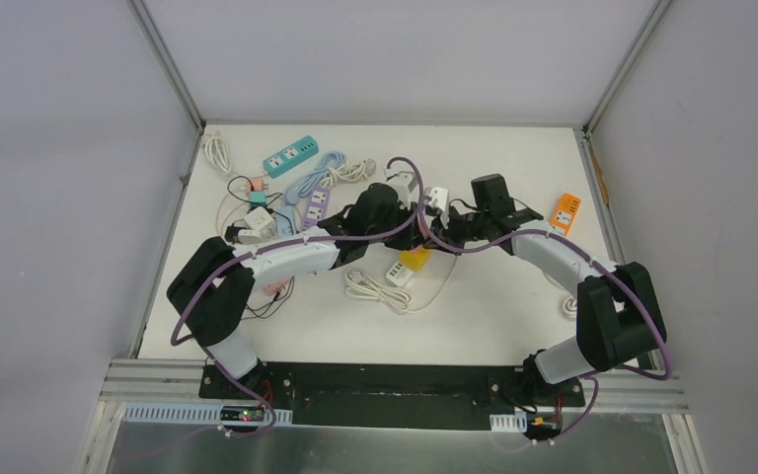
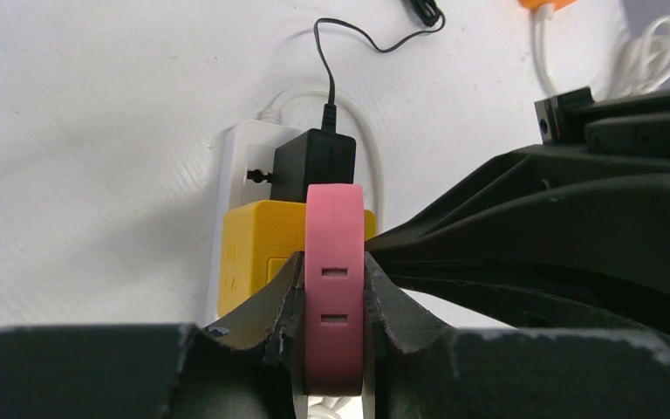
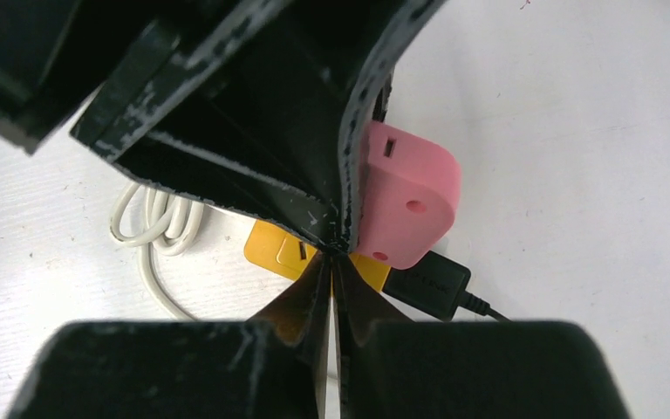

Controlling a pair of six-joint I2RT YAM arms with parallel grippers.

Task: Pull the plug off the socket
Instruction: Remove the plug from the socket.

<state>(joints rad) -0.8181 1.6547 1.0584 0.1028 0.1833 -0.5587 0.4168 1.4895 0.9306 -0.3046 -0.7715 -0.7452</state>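
Note:
A pink plug (image 2: 334, 218) stands over a yellow socket block (image 2: 257, 249) that sits on a white power strip (image 2: 246, 166). A black adapter (image 2: 314, 161) with a thin black cord is plugged in beside it. My left gripper (image 2: 334, 266) is shut on the pink plug, one finger on each flat side. I cannot tell whether its pins are still in the socket. My right gripper (image 3: 331, 262) is shut and empty, its tips down on the yellow block (image 3: 279, 249) next to the pink plug (image 3: 406, 205). In the top view both grippers meet over the yellow block (image 1: 415, 259).
A coiled white cable (image 1: 375, 289) lies in front of the strip. Behind and to the left are a teal strip (image 1: 290, 158), a purple strip (image 1: 314, 207) and several loose plugs and cords. An orange strip (image 1: 565, 212) lies at the right.

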